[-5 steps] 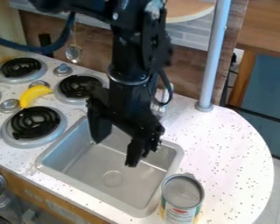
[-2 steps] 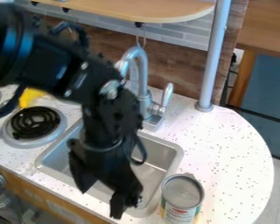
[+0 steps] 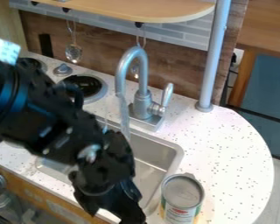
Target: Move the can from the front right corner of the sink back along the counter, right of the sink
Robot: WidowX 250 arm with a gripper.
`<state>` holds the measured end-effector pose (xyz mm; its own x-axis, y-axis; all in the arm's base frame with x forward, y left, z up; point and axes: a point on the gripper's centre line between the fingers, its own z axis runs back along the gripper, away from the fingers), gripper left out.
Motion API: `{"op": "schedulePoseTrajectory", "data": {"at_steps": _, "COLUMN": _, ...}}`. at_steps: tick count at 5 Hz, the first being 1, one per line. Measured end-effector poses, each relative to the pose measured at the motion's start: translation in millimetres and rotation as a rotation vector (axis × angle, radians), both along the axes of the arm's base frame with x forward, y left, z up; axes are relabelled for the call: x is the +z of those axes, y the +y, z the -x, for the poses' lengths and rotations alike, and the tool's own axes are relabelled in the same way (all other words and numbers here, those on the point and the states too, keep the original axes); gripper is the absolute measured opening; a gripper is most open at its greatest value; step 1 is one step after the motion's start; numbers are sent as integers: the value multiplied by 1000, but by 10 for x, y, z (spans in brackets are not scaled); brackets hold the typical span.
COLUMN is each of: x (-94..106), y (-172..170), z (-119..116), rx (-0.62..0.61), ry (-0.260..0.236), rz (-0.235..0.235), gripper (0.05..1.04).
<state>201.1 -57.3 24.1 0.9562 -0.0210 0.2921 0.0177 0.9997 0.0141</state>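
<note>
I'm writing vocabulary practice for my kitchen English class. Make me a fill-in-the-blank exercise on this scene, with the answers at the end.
1. Behind the sink rises a curved metal ____.
2. In the picture, the can stands to the ____ of the sink.
3. The black robot arm comes in from the ____ edge of the picture.
4. The wooden shelf is ____ the sink, not below it.

Missing words: faucet; right; left; above.

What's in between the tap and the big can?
Between the tap and the can are a corner of the sink and some speckly white counter, in the camera view.
</note>
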Motion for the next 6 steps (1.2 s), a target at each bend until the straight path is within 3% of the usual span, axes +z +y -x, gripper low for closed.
{"op": "schedulePoseTrajectory", "data": {"at_steps": 2, "x": -447, "y": -162, "z": -165, "rx": 6, "ry": -47, "rz": 55, "gripper": 999}}
{"op": "schedulePoseTrajectory", "data": {"at_steps": 3, "x": -515, "y": -243, "z": -253, "rx": -14, "ry": -78, "rz": 83, "gripper": 999}}
{"op": "schedulePoseTrajectory", "data": {"at_steps": 6, "x": -636, "y": -705, "z": -577, "rx": -119, "ry": -124, "rz": 32, "gripper": 999}}
